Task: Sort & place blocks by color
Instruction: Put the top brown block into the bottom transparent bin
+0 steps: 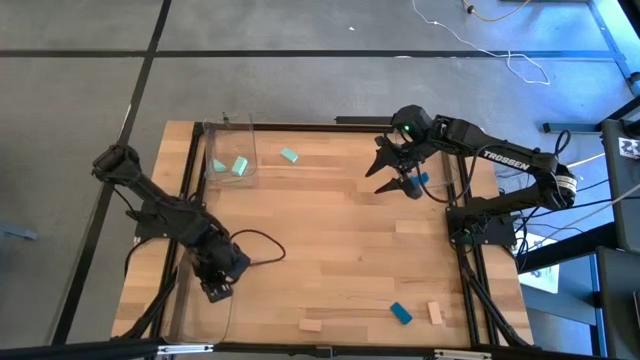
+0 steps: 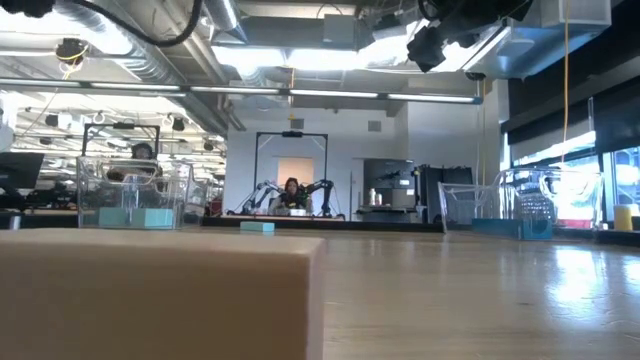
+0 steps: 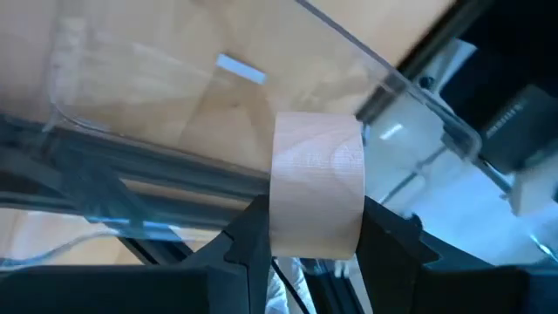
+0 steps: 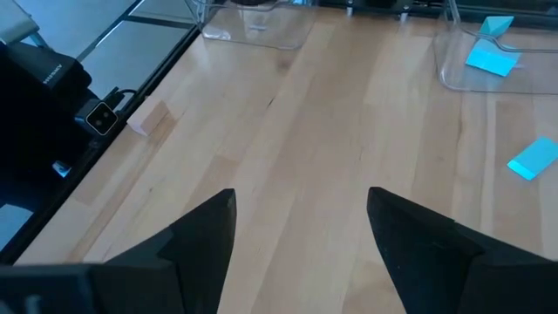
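Left gripper [image 3: 316, 228]: near-left corner of tabletop [image 1: 330, 260], over a clear tray [image 1: 205, 318] at the left edge; jaws closed on a pale wood block [image 3: 317, 185], held upright between both fingers.
Right gripper [image 1: 392, 172]: far right, raised above tabletop; jaws spread wide, nothing between them.
Mint-teal blocks: two [image 1: 229, 166] inside the clear tray [image 1: 232, 152] at far left; one more [image 1: 290, 155] loose on tabletop just right of that tray.
Deep blue blocks: one [image 1: 401, 313] loose near the front edge, right of centre; another [image 1: 421, 180] partly visible beside the right gripper, in the far-right tray [image 1: 457, 180].
Pale wood blocks: one [image 1: 310, 324] at front edge near centre; one [image 1: 435, 313] just right of the loose blue block.
Low view: large pale block face [image 2: 160, 298] fills foreground; trays visible along far edge.
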{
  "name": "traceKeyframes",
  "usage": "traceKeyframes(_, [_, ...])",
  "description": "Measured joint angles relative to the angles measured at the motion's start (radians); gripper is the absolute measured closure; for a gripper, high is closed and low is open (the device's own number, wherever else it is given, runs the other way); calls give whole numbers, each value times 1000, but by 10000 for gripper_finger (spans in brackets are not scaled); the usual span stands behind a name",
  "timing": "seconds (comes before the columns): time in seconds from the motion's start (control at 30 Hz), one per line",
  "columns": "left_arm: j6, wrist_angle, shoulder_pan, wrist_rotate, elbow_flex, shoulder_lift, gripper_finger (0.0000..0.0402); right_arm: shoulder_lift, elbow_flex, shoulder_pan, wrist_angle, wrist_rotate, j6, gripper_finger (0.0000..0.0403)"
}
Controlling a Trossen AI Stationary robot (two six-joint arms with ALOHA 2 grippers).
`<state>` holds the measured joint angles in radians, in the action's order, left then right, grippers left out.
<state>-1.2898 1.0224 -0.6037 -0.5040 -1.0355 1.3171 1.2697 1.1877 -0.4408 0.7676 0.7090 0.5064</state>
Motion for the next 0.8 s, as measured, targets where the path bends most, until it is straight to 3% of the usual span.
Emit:
traceKeyframes(0.53, [17,-6,-8,47,2,104,253,0,0,0,0,0,0,143])
traceKeyframes(0.8, [16,-14,-14,52,2,105,262,0,0,0,0,-1,0,143])
